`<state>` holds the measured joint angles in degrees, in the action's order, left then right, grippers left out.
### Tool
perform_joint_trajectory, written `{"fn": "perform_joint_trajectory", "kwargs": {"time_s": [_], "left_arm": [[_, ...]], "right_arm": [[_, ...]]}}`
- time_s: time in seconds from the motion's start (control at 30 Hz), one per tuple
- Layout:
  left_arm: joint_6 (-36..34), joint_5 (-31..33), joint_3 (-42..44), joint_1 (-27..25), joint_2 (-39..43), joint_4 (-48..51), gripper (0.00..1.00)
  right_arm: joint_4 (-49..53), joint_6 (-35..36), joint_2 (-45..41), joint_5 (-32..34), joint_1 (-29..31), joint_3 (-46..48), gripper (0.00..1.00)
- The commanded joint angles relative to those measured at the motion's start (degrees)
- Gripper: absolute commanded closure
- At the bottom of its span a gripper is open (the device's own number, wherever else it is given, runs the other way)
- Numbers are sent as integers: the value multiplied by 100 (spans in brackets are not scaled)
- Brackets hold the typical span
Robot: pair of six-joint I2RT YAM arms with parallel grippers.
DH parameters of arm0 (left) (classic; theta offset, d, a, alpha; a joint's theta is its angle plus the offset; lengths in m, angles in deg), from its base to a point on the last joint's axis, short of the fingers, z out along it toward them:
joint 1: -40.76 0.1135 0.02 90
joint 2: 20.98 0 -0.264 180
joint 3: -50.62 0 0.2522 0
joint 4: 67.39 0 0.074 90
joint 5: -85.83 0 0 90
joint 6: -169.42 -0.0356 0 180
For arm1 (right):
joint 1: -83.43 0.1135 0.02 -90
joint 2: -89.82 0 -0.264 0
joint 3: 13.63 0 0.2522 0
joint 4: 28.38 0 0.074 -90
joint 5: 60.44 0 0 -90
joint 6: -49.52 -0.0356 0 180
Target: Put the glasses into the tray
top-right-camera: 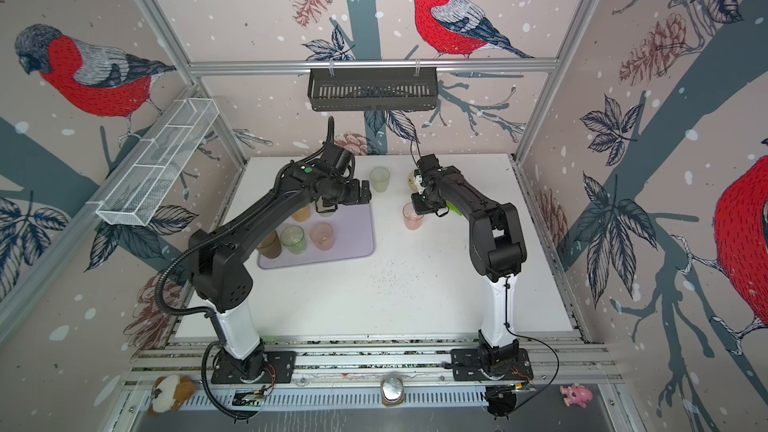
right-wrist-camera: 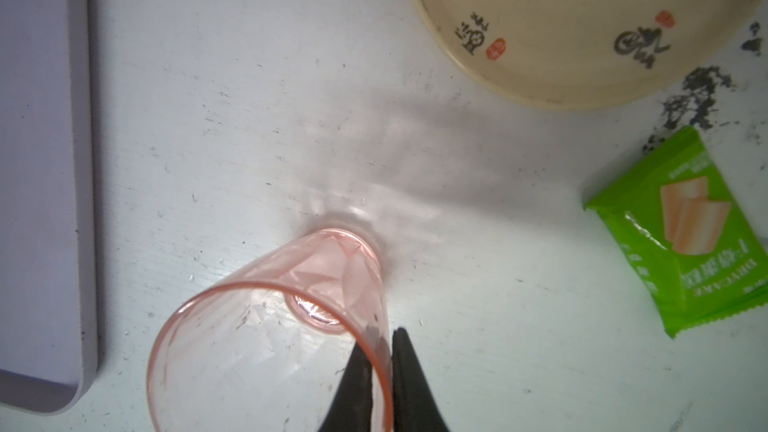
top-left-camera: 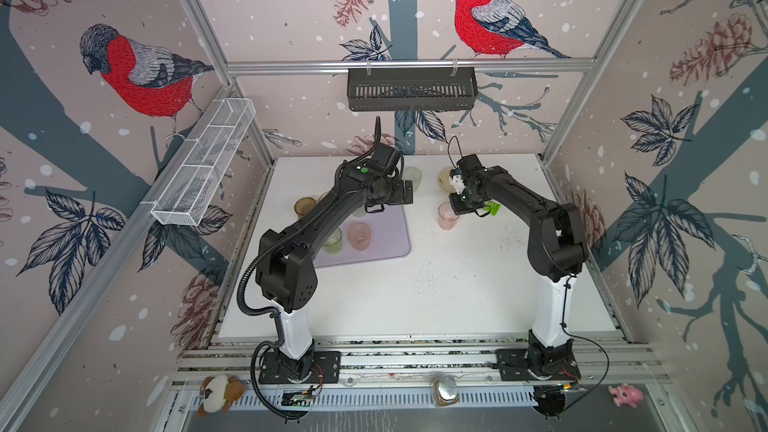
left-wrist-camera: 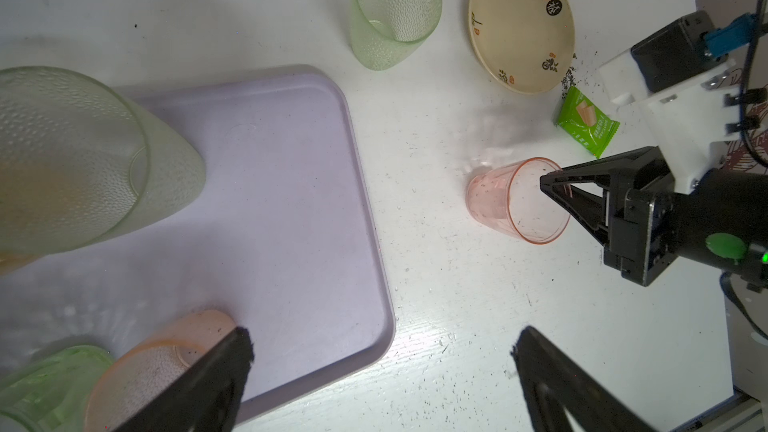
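The right gripper (right-wrist-camera: 384, 336) was down on the translucent pink faceted tumbler (right-wrist-camera: 266, 326), jaws pinched tight on its wall, with one black finger inside the rim and one outside, plain in the right wrist view. That glass stood on the white tabletop (top-left-camera: 415, 284), off the flat pale lilac plastic tray (top-left-camera: 390, 234) and to the tray's right in both top views. Beyond it sat the cream round plate (left-wrist-camera: 521, 22) with printed characters, and near that the green snack packet (left-wrist-camera: 586, 122).

Across the table, the left gripper (left-wrist-camera: 382, 334) hung over the tray's right edge, fingers spread wide, nothing between them.

On the tray were a dimpled pink tumbler (top-right-camera: 322, 236), a green tumbler (top-right-camera: 294, 239), a brown tumbler (top-right-camera: 269, 245), an amber-yellow tumbler (top-right-camera: 301, 214) partly behind the left arm, and a pale greenish tumbler (left-wrist-camera: 83, 160) close under the left wrist camera. A second pale tumbler (top-right-camera: 380, 179) stood on the bare table beyond the tray's far corner.
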<state>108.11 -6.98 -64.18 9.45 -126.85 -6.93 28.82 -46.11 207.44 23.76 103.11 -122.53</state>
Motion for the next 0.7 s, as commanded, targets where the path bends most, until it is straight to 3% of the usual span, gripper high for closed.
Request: {"fn": "perform_joint_trajectory", "kwargs": {"time_s": [0.0, 0.67], "left_arm": [[34, 52, -13, -6, 31, -35, 1], [23, 70, -25, -6, -13, -49, 1]], "right_arm": [[3, 88, -73, 94, 1, 12, 87], [-143, 246, -290, 66, 144, -29, 94]]}}
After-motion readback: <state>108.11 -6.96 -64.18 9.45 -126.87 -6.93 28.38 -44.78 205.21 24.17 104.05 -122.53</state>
